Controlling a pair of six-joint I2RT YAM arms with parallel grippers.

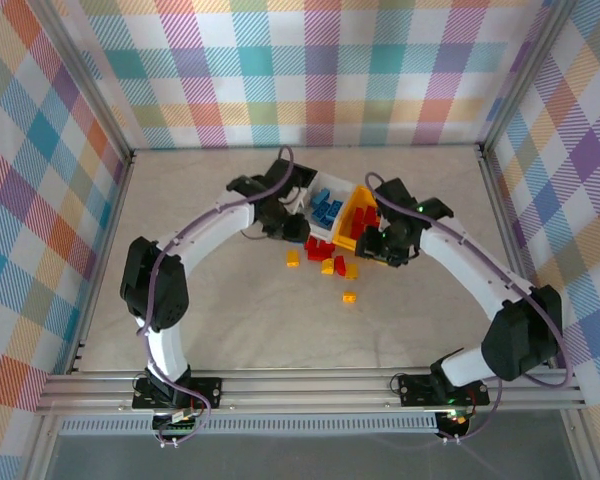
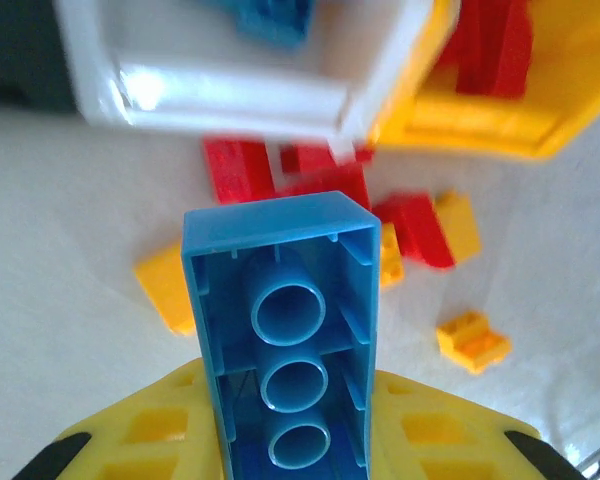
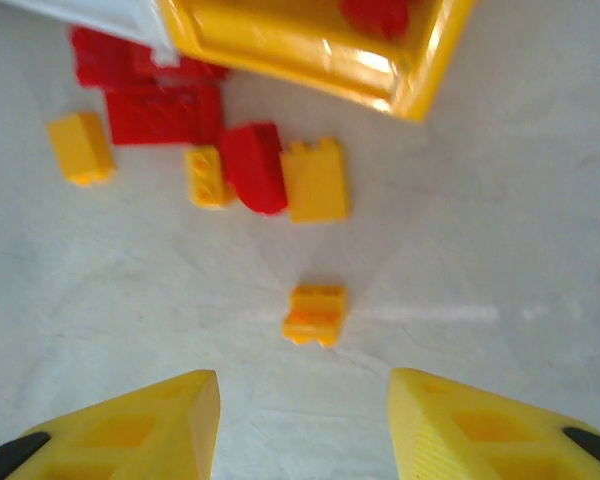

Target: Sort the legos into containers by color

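Observation:
My left gripper [image 2: 290, 390] is shut on a long blue lego [image 2: 280, 270], held hollow side toward the camera, just in front of the white container [image 2: 230, 100] with blue legos [image 1: 326, 208] inside. The yellow container [image 1: 360, 215] beside it holds red legos [image 3: 380, 15]. Loose red legos [image 3: 165, 110] and yellow legos [image 3: 315, 178] lie on the table in front of both bins. My right gripper [image 3: 302, 385] hangs open above the table, and a small yellow lego [image 3: 315, 313] lies just ahead of its fingers. In the overhead view the left gripper [image 1: 292, 228] and right gripper [image 1: 375, 250] flank the pile.
A dark shape [image 2: 20, 60] sits left of the white bin, too blurred to name. One yellow lego [image 1: 349, 296] lies apart, nearer the arm bases. Metal frame rails [image 1: 310, 390] run along the near table edge, and checked walls close in the other sides.

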